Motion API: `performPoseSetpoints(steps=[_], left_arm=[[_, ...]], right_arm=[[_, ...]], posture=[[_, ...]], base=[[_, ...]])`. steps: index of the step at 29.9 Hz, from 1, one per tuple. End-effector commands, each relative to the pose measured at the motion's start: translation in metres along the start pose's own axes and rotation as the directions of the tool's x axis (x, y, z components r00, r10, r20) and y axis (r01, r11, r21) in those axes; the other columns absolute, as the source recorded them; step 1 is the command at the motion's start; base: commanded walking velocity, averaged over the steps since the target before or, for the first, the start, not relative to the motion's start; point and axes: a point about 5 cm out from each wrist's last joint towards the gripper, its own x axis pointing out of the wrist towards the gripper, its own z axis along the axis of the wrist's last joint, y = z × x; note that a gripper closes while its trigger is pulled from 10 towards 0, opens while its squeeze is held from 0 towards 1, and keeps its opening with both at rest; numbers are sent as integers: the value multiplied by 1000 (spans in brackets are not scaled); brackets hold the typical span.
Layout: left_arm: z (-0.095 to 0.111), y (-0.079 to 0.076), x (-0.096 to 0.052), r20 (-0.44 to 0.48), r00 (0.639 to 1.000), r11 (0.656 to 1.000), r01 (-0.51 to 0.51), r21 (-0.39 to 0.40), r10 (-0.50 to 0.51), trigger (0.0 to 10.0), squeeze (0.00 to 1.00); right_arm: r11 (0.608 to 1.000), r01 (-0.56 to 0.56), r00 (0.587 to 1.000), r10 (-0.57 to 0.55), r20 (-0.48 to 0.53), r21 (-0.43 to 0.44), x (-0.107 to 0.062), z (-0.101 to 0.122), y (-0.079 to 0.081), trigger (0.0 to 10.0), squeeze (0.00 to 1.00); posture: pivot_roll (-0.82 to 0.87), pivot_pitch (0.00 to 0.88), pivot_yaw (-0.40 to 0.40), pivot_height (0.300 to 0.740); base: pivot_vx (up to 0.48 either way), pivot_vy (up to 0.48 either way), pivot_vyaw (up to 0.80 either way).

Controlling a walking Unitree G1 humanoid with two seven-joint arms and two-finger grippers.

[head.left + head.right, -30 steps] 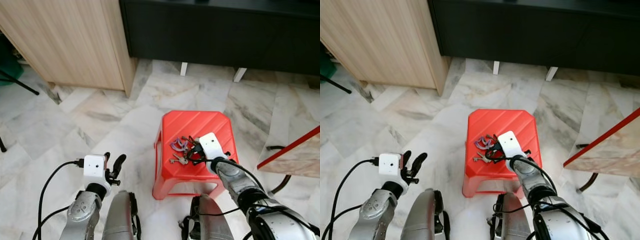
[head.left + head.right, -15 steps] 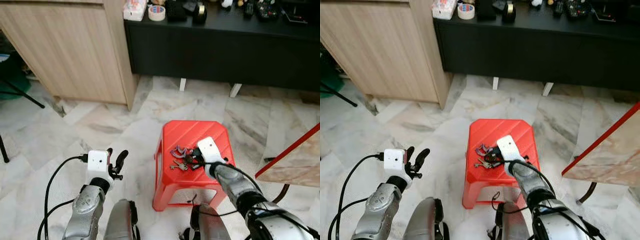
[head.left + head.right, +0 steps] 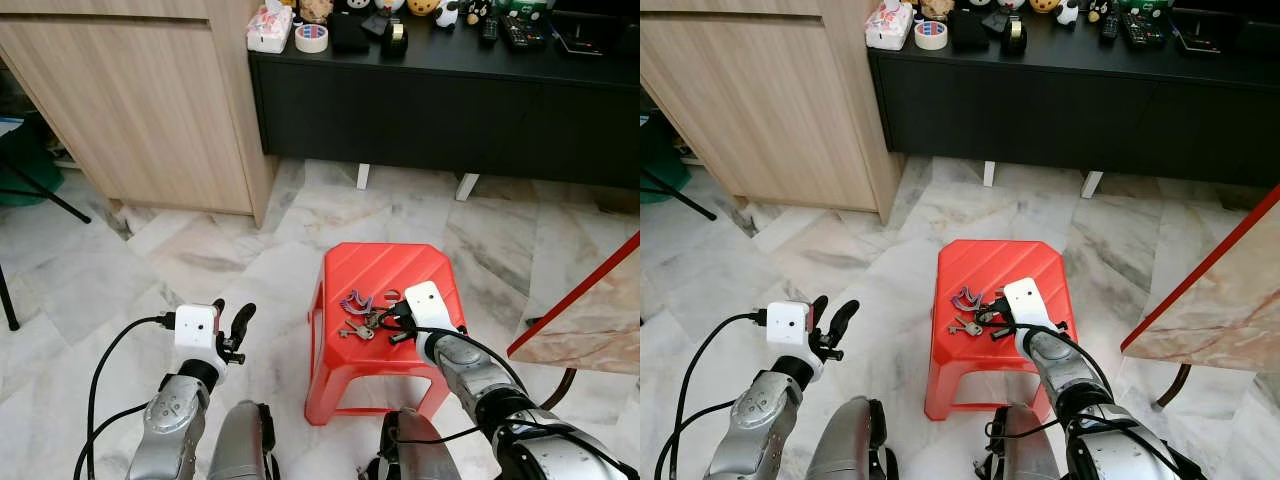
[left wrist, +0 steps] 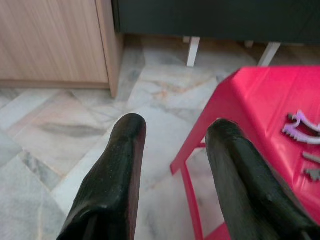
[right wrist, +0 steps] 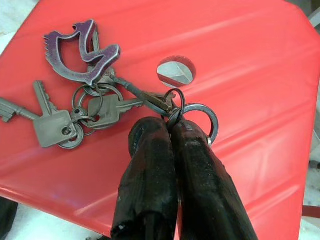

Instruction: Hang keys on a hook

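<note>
A bunch of keys with a purple bird-shaped charm lies on top of a red plastic stool. My right gripper rests low over the stool's near right part, shut on the bunch's large steel ring. From the head camera the keys lie just left of that gripper. My left gripper hovers open above the floor to the left of the stool, with nothing between its fingers.
A light wooden cabinet stands at the back left. A black low console with small items on top runs along the back. A red-edged tabletop juts in at the right. The marble floor surrounds the stool.
The head camera has tilted up, bringing the console top into view. My right gripper stays on the key ring, and the keys still lie on the stool. The left arm has barely moved.
</note>
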Motion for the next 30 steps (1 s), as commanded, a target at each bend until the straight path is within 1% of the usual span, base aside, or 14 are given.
performPoseSetpoints(steps=[1, 2, 3, 6, 7, 8, 10, 15, 22, 23, 25, 26, 30], left_arm=[[-7, 0, -5, -32, 999, 1000, 5, 8, -5, 10000, 0], [-9, 0, -8, -36, 999, 1000, 5, 9, -5, 10000, 0], [-9, 0, -9, -38, 999, 1000, 5, 9, -5, 10000, 0], [-10, 0, -11, -39, 999, 1000, 5, 9, -5, 10000, 0], [-10, 0, -11, -41, 999, 1000, 6, 9, -5, 10000, 0], [-11, 0, -12, -43, 999, 1000, 7, 9, -6, 10000, 0], [-11, 0, -13, -45, 999, 1000, 7, 10, -6, 10000, 0], [-13, -1, -15, -51, 999, 1000, 7, 11, -6, 10000, 0], [-14, 1, -17, -56, 998, 1000, 1, 16, 0, 10000, 0], [-14, 1, -17, -57, 998, 1000, 0, 18, 1, 10000, 0], [-14, 1, -17, -57, 998, 1000, -2, 17, 3, 10000, 0], [-14, 1, -16, -57, 998, 1000, -3, 16, 4, 10000, 0], [-14, 1, -16, -57, 998, 1000, 0, 15, 1, 10000, 0]], right_arm=[[1000, 6, 999, -5, -50, 19, -1, -13, 2, 10000, 98], [1000, 10, 999, -9, -51, 20, -1, -14, 1, 10000, 412], [1000, 11, 999, -10, -49, 21, -1, -13, 1, 10000, 973], [1000, 15, 999, -14, -44, 23, -1, -12, 0, 10000, 1000], [1000, 18, 999, -17, -41, 22, -1, -11, -1, 10000, 643], [999, 31, 999, -30, -34, 23, -1, -9, -2, 10000, 0], [998, 54, 998, -54, -24, 31, -1, -7, -5, 10000, 0], [997, 72, 997, -72, -14, 40, -1, -4, -7, 10000, 0], [996, 77, 997, -78, 0, 40, -1, -2, -8, 10000, 0], [997, 62, 998, -63, 3, 45, -1, -2, -6, 10000, 0], [1000, 22, 1000, -22, -2, 19, -1, -4, -2, 10000, 0], [1000, -13, 1000, 13, -4, -12, -1, -5, 2, 10000, 0], [996, -52, 999, 52, -8, -73, -2, -9, 5, 10000, 0]], posture=[[82, 178, -31, 626], [82, 183, -30, 626], [85, 185, -30, 626], [85, 187, -29, 626], [84, 189, -28, 626], [86, 190, -28, 626], [87, 191, -28, 626], [90, 191, -28, 626], [92, 197, -32, 626], [92, 197, -32, 626], [90, 196, -32, 626], [88, 196, -31, 626], [83, 198, -29, 626]], base=[[0, 0, 0], [0, 0, 0], [0, 0, 0], [0, 0, 0], [0, 0, 0], [0, 0, 0], [0, 0, 0], [0, 0, 0], [0, 0, 0], [0, 0, 0], [0, 0, 0], [0, 0, 0], [0, 0, 0]])
